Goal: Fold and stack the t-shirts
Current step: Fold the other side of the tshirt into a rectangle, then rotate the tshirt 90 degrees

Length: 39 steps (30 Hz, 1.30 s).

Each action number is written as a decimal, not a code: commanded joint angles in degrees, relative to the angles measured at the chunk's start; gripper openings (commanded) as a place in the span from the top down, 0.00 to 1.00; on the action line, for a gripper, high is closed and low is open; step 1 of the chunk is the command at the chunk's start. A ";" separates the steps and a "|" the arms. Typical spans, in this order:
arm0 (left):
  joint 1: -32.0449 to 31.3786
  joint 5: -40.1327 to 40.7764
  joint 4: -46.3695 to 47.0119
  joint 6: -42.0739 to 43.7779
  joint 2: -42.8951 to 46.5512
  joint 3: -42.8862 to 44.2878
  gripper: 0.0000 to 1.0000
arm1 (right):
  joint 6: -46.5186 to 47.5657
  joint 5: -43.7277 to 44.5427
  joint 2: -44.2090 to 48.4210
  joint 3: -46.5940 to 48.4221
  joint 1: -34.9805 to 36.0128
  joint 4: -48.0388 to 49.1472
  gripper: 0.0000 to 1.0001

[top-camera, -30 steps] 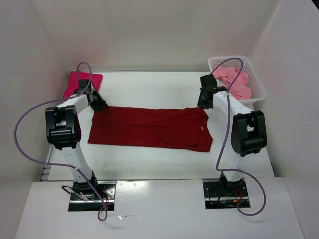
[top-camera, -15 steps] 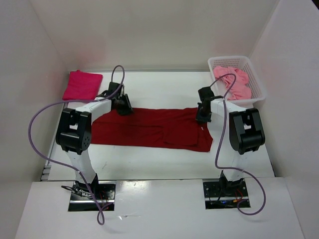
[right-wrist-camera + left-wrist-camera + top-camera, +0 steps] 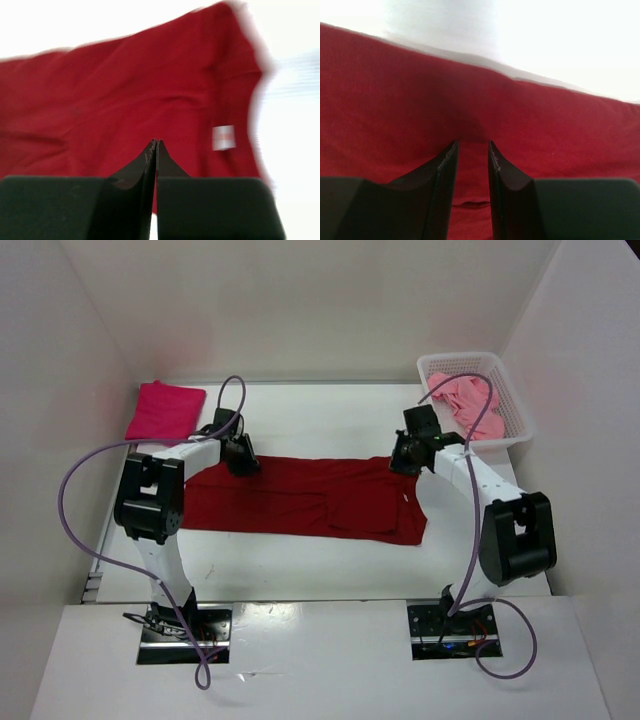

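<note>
Where the dark red shirt [image 3: 300,498] lies spread across the middle of the desk [image 3: 300,565], the left gripper [image 3: 243,462] rests at its upper left edge, jaws slightly spread. The right gripper [image 3: 400,462] is at its upper right, jaws pressed together. A folded crimson-pink shirt [image 3: 165,410] lies upper left. A light pink shirt [image 3: 468,405] fills the white basket [image 3: 515,420] upper right.
</note>
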<state>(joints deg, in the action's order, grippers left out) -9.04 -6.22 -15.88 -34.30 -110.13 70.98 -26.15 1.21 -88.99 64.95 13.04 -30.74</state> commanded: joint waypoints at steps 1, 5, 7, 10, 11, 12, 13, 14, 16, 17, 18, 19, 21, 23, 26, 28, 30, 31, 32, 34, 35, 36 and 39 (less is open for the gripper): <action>0.16 0.07 0.15 1.61 -1.40 2.58 0.63 | -3.54 -10.93 -3.37 -3.07 2.95 4.27 0.98; 0.16 0.07 0.67 1.61 -1.41 2.06 0.63 | -7.77 -10.97 -4.70 -7.64 2.96 7.88 1.00; 0.16 0.07 0.67 1.61 -1.41 1.53 0.63 | -8.65 -10.10 -3.92 -10.01 2.96 7.89 1.00; 0.16 0.68 1.20 1.61 -1.41 0.92 0.63 | -10.93 -7.11 -2.50 -12.91 2.96 6.49 1.00; 0.16 0.68 1.20 1.61 -1.41 0.91 0.63 | -11.55 -6.23 -2.50 -13.61 2.96 5.70 1.00; 0.16 0.68 1.20 1.61 -1.41 0.91 0.63 | -12.42 -5.70 -2.50 -15.19 2.96 5.69 1.00; 0.16 0.68 1.20 1.61 -2.02 0.91 0.63 | -14.61 -5.70 -2.50 -16.25 2.96 5.69 1.00; 0.16 0.68 1.20 1.61 -2.02 0.91 0.63 | -15.59 -5.70 -2.50 -17.21 2.35 5.69 1.00; 0.16 0.68 1.20 1.61 -2.02 0.91 0.63 | -17.26 -6.22 -1.98 -18.54 2.34 5.69 1.00; 0.16 0.68 1.20 1.61 -1.41 0.91 0.63 | -17.27 -6.22 -1.28 -19.24 2.34 6.22 1.00; 0.68 0.68 1.20 1.61 -0.71 1.52 0.63 | -17.88 -6.22 -0.32 -19.24 2.34 6.22 1.00; 0.69 0.68 -0.28 1.61 -0.70 2.14 0.63 | -17.88 -5.44 2.22 -18.64 2.34 5.52 1.00; 2.35 -2.54 -2.31 0.38 1.31 5.81 0.63 | -17.10 -4.74 4.87 -15.66 2.34 3.51 1.00; 2.97 -3.36 -1.79 -0.24 4.72 8.02 0.60 | -16.22 -4.73 6.90 -13.02 2.34 2.97 0.93; 2.97 -1.96 -4.06 -0.24 4.75 15.14 0.58 | -15.51 -7.27 5.42 -7.74 2.34 5.07 0.88; 2.19 -3.18 -4.59 0.29 4.75 15.94 0.63 | -14.37 -8.33 3.05 -5.10 2.34 8.92 0.90; 0.52 -3.19 -4.08 0.81 6.32 14.55 0.71 | -12.97 -8.33 -1.61 -2.47 2.87 10.78 0.97; -0.10 -3.19 -3.29 0.82 7.02 13.49 0.75 | -12.96 -8.33 -3.19 -1.67 3.48 12.36 1.00; -1.41 -2.66 -2.76 0.82 8.68 12.26 0.81 | -12.26 -8.33 -4.69 -1.06 3.49 13.07 1.00; -2.82 -2.14 -2.75 1.35 10.19 9.28 0.92 | -12.26 -6.84 -8.82 0.00 4.01 14.13 1.00; -4.05 -1.61 -2.75 1.35 11.33 8.65 0.93 | -11.73 -6.84 -10.05 0.70 4.01 14.91 1.00; -4.06 -1.60 -3.36 1.95 12.03 7.87 0.93 | -11.73 -6.23 -12.41 0.71 4.71 14.92 1.00; -4.06 -1.61 -3.90 1.96 14.93 4.52 0.93 | -11.73 -5.70 -15.76 1.41 6.73 16.23 1.00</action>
<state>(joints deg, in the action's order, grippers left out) -13.78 -8.01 -18.52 -33.67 -98.35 78.06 -39.11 -6.02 -102.50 64.29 17.32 -17.67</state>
